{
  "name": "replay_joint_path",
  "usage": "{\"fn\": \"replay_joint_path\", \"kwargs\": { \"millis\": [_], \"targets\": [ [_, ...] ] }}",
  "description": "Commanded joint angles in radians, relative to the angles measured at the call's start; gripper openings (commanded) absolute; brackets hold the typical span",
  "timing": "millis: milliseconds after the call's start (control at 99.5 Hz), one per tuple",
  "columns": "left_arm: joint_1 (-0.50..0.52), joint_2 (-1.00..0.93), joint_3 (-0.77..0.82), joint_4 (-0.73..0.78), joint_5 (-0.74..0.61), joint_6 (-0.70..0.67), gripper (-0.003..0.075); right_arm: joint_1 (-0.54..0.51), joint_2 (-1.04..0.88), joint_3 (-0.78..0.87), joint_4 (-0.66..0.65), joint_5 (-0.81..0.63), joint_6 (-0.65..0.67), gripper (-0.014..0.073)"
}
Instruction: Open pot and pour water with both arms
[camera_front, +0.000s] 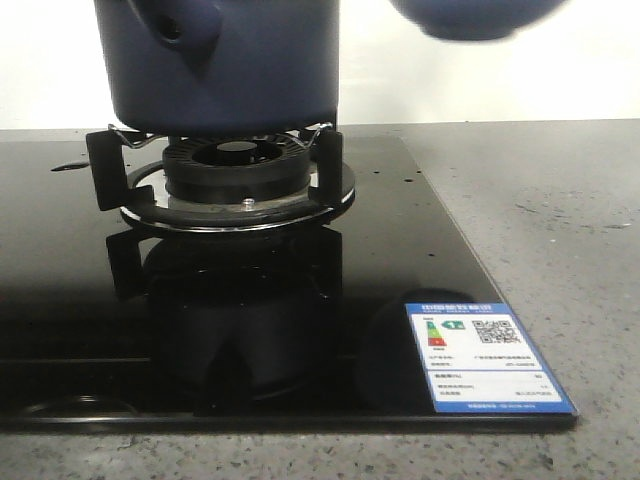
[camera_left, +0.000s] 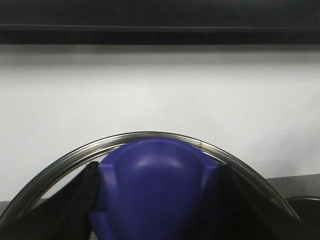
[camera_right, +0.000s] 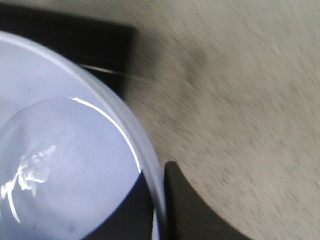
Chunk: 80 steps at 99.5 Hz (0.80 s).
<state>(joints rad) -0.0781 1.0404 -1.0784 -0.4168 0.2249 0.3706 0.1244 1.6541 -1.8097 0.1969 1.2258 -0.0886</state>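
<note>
The dark navy pot (camera_front: 225, 70) stands on the gas burner (camera_front: 237, 180), its stubby holed handle (camera_front: 172, 30) facing the front left; its top is cut off by the frame. In the left wrist view my left gripper (camera_left: 157, 200) is shut on the blue knob (camera_left: 157, 185) of a metal-rimmed lid (camera_left: 150, 136), seen against a white wall. In the right wrist view my right gripper (camera_right: 159, 205) is shut on the rim of a light blue bowl (camera_right: 60, 165) with water in it, over the cooktop's edge. The bowl's underside (camera_front: 470, 15) shows at the top right of the front view.
The black glass cooktop (camera_front: 300, 300) carries an energy label sticker (camera_front: 485, 355) at its front right corner. Black pot supports (camera_front: 105, 170) ring the burner. Grey speckled counter (camera_front: 560, 230) lies to the right and along the front.
</note>
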Motion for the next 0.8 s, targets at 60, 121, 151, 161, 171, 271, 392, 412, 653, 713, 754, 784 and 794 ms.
{"fn": "replay_joint_path", "kwargs": {
  "millis": [60,121,151,161,171,271,392,412,653,713,754,784,794],
  "targets": [
    [0.047,-0.020,-0.037,-0.004,-0.082,-0.001,0.0378,0.052,0.015,-0.201,0.048,0.000,0.024,-0.0041],
    [0.066,-0.020,-0.037,-0.004,-0.069,-0.001,0.0378,0.074,0.046,-0.264,0.052,0.008,0.034,-0.0041],
    [0.073,-0.020,-0.037,-0.004,-0.061,-0.001,0.0378,0.085,0.061,-0.302,0.054,0.016,0.034,-0.0041],
    [0.072,-0.020,-0.037,-0.004,-0.061,-0.001,0.0378,0.091,0.064,-0.309,0.054,0.018,0.034,-0.0041],
    [0.075,-0.020,-0.037,-0.004,-0.059,-0.001,0.0378,0.094,0.071,-0.324,0.057,0.020,0.034,-0.0041],
    [0.088,-0.020,-0.037,-0.004,-0.054,-0.001,0.0378,0.135,0.127,-0.419,0.078,0.027,0.036,-0.0041],
    [0.088,-0.020,-0.037,-0.004,-0.054,-0.001,0.0378,0.184,0.181,-0.489,0.082,0.010,0.040,-0.0041],
    [0.088,-0.020,-0.037,-0.004,-0.054,-0.001,0.0378,0.193,0.191,-0.497,0.082,-0.005,0.040,-0.0041],
    [0.088,-0.020,-0.037,-0.004,-0.054,-0.001,0.0378,0.281,0.240,-0.505,0.082,-0.190,0.031,-0.0041],
    [0.088,-0.020,-0.037,-0.005,-0.054,-0.001,0.0378,0.296,0.250,-0.505,0.080,-0.221,0.029,-0.0041],
    [0.088,-0.022,-0.037,-0.008,-0.054,-0.001,0.0378,0.307,0.252,-0.497,0.068,-0.244,0.018,-0.0041],
    [0.088,-0.024,-0.037,-0.011,-0.054,-0.001,0.0378,0.312,0.252,-0.489,0.057,-0.263,0.013,-0.0041],
    [0.088,-0.024,-0.037,-0.011,-0.054,-0.001,0.0378,0.315,0.252,-0.486,0.054,-0.268,0.011,-0.0041]
  ]
}}
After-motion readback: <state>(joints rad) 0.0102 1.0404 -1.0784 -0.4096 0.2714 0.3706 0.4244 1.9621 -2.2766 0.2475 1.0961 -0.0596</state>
